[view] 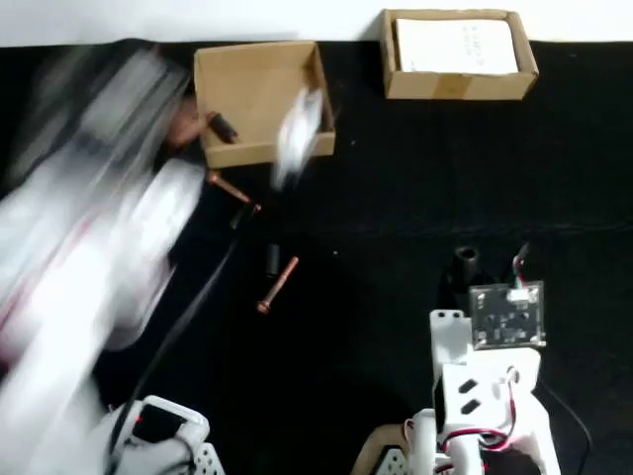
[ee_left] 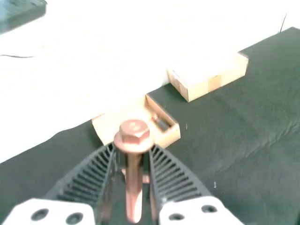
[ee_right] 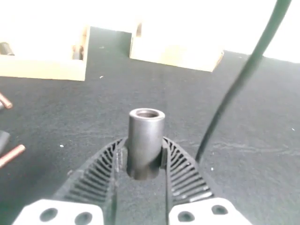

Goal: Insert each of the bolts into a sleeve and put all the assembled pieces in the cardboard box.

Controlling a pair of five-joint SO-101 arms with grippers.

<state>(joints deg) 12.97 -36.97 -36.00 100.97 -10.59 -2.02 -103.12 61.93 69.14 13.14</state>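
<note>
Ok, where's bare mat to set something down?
Free: the mat between the right box and the held sleeve. Crowded: below the open box, where bolts and a loose sleeve lie beside the left arm.

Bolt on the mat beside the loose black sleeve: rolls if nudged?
Probably rolls, but in an arc: the bolt lies flat on its round shank, and the wider head should pivot it. It looks like rigid metal, so likely stiff and dense. The cloth-like mat may slow sliding.
</note>
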